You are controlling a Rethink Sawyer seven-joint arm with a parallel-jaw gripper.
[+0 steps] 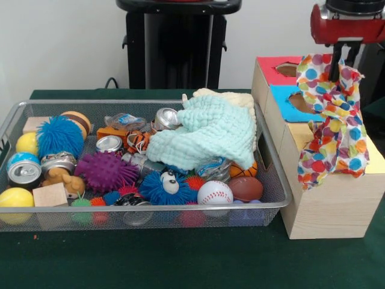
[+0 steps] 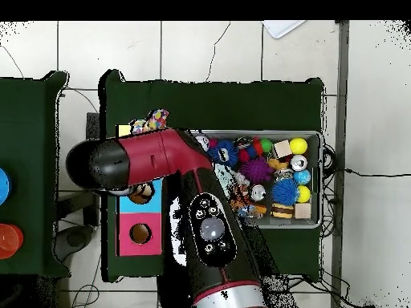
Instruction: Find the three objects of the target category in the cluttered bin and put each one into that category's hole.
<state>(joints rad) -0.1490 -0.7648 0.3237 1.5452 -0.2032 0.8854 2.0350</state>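
Observation:
My gripper (image 1: pixel 341 65) is at the upper right, shut on a polka-dot cloth (image 1: pixel 332 123). The cloth hangs down over the yellow top (image 1: pixel 299 131) of the pale wooden box and hides its hole. In the overhead view the cloth (image 2: pixel 152 122) pokes out beside the red arm, next to a bit of the yellow top (image 2: pixel 124 130). The wire mesh bin (image 1: pixel 12 117) lies to the left of the boxes, full of toys. No other polka-dot cloth shows in it.
A mint-green waffle cloth (image 1: pixel 207 132) lies over a cream one (image 1: pixel 236 99) at the bin's right end. Spiky balls, cans, a baseball (image 1: pixel 215 192) and wood blocks fill the rest. The blue top (image 1: pixel 287 99) and red top (image 1: pixel 274 66) stand behind the yellow one.

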